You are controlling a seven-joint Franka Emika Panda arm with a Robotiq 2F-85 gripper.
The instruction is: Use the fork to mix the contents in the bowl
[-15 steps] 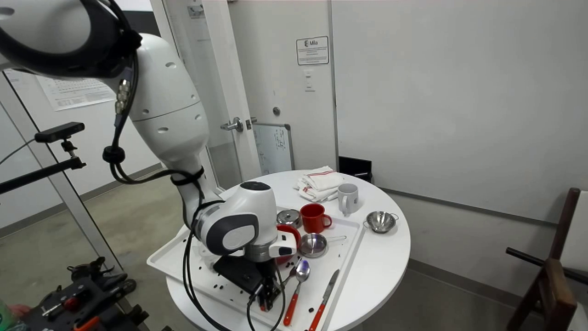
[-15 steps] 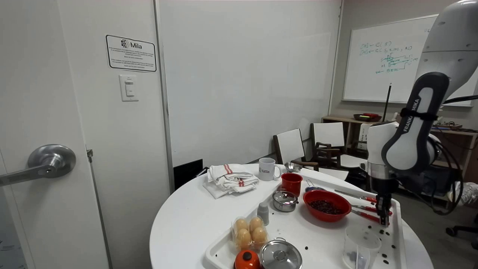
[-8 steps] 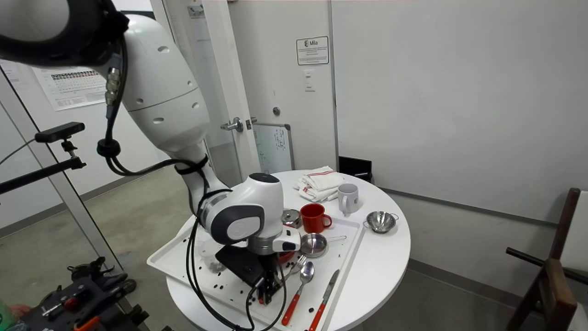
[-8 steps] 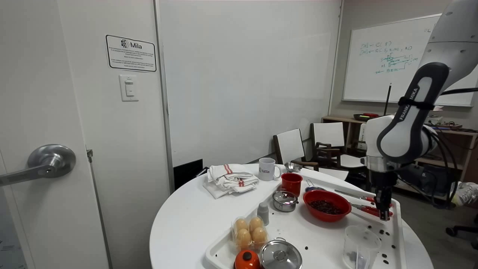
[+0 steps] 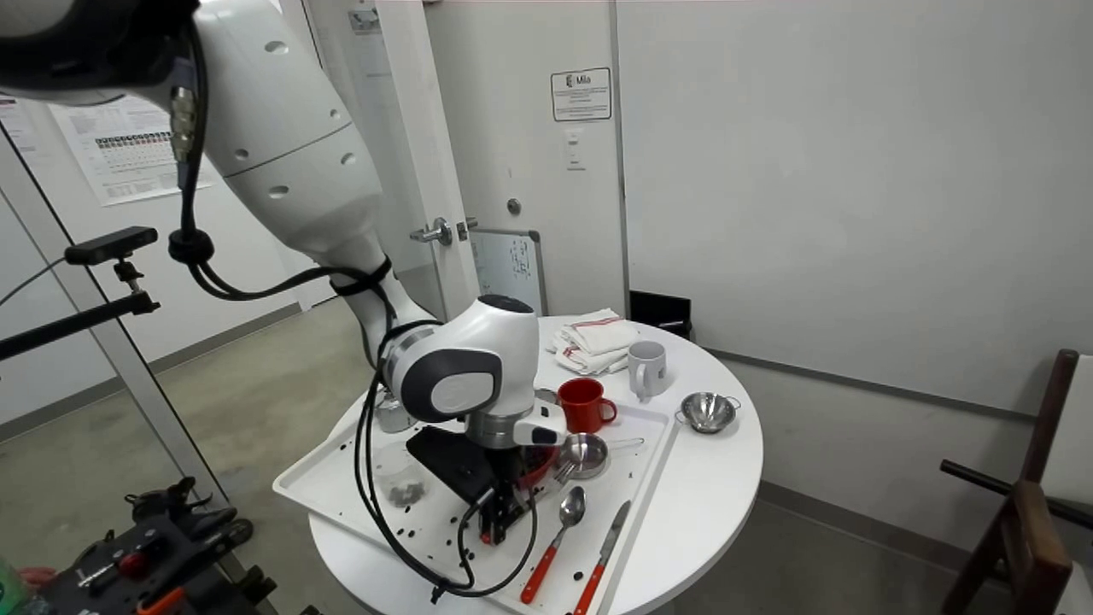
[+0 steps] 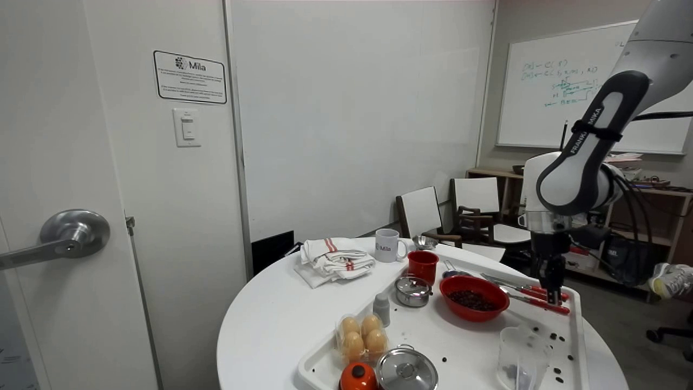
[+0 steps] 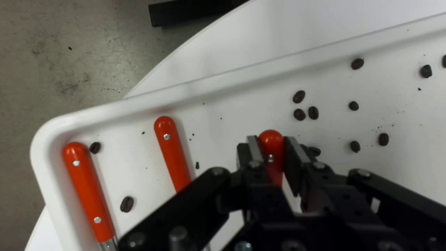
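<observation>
Fork (image 7: 271, 143) is pinched by its handle between the fingers (image 7: 254, 150); lifted higher than a second ago. It's held near the bowl (image 6: 476, 316), contents (image 6: 470, 299) unchanged.

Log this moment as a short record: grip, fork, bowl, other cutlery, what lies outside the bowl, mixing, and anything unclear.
Grip: pincer shut on the fork, near the end of its orange-red handle
Fork: tines outside the bowl
Bowl: red bowl, upright on the tray, with dark beans inside
Other cutlery: spoon and knife, both lying on the tray
Outside bowl: loose beans scattered on the tray
Mixing: not yet under way; no fork in the bowl
Unclear: whether the fork touches the tray
</observation>
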